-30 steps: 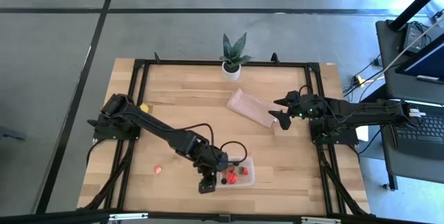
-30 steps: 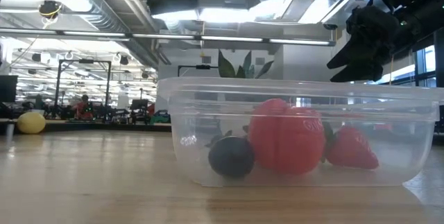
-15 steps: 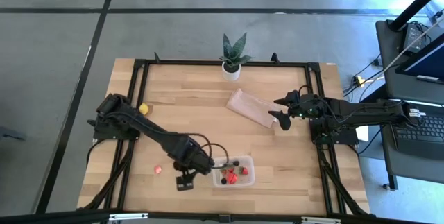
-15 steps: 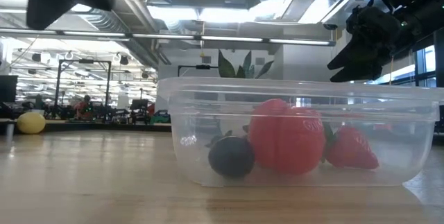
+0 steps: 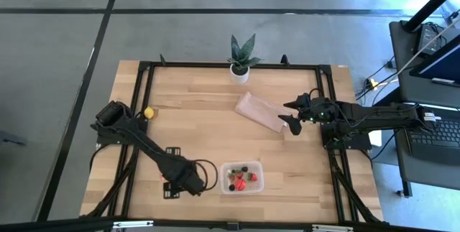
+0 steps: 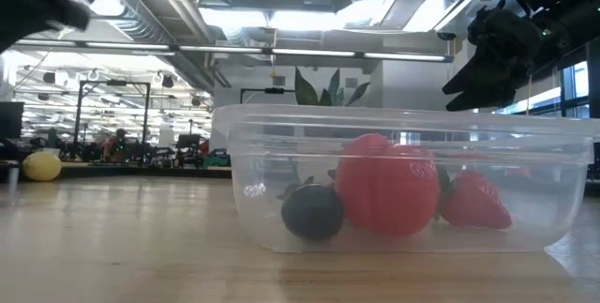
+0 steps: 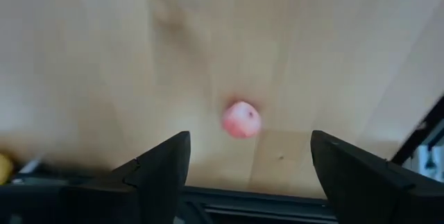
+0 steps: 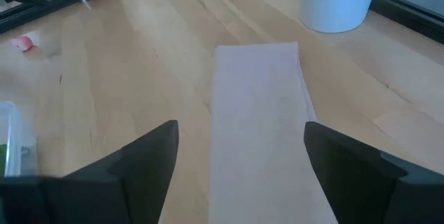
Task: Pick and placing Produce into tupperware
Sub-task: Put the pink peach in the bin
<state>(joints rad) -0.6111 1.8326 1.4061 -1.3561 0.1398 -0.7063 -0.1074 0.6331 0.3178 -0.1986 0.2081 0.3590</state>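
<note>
Left gripper (image 7: 246,172) low, jaws apart; right gripper (image 8: 239,161) raised, jaws wide.

Bright, even overhead light; ceiling lamps glare in the low view, left wrist view blurred.

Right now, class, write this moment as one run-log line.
left gripper: open, above loose strawberry | right gripper: open, over tan sheet | tupperware: holds berries | yellow fruit: on table

Clear tupperware (image 6: 403,129), red strawberries (image 6: 389,186), dark berry (image 6: 313,212), possibly pink fruit (image 7: 241,119), tan sheet (image 8: 260,134)
</note>
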